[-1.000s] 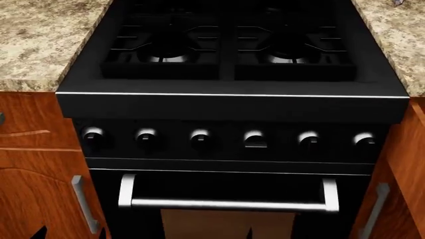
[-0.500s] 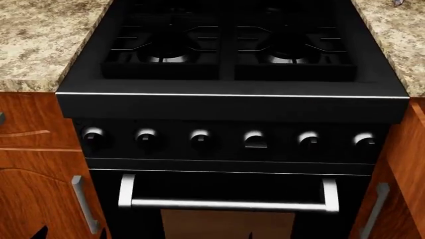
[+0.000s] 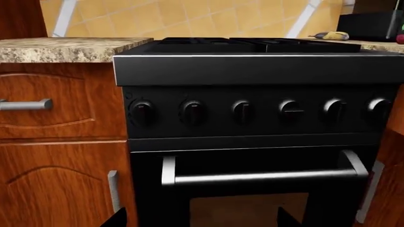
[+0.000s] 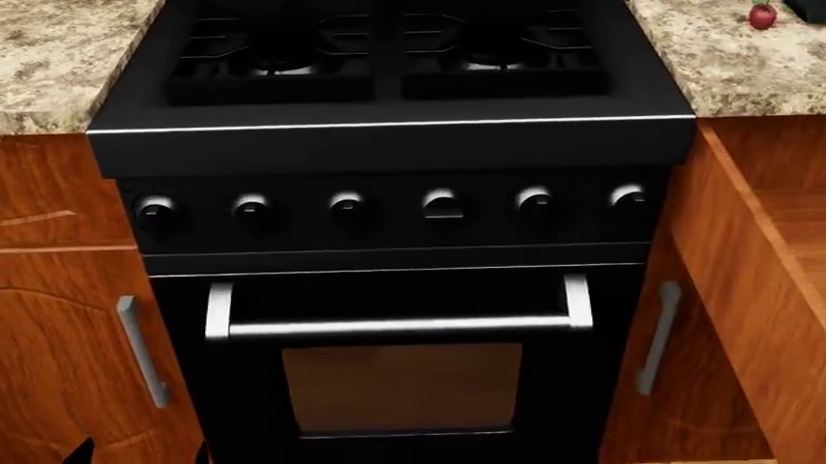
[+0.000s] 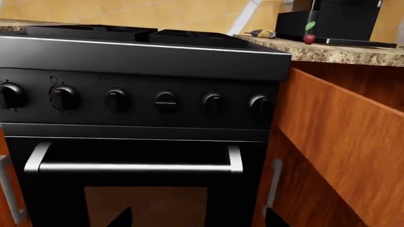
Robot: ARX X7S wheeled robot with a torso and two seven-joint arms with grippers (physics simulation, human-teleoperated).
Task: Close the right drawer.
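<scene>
The right drawer [image 4: 755, 280] stands pulled out, right of the black stove [image 4: 387, 145]. Its reddish-brown side wall runs toward me; its front panel and handle are out of view. The side wall also shows in the right wrist view [image 5: 341, 142]. My left gripper [image 3: 202, 218] is open and empty, low in front of the oven door; its tips show at the head view's bottom left [image 4: 139, 452]. My right gripper [image 5: 198, 217] is open and empty, also low before the oven door, left of the drawer's side wall. It does not show in the head view.
The oven door's steel bar handle [image 4: 394, 327] and a row of knobs [image 4: 442, 205] face me. A closed left drawer [image 3: 57, 104] and cabinet doors with vertical handles [image 4: 142, 348] flank the stove. A cherry [image 4: 763, 15] lies on the right granite counter [image 4: 722, 68].
The head view has shifted: the stove now sits further left and higher in the picture, and the open right drawer's side wall and inside show much more.
</scene>
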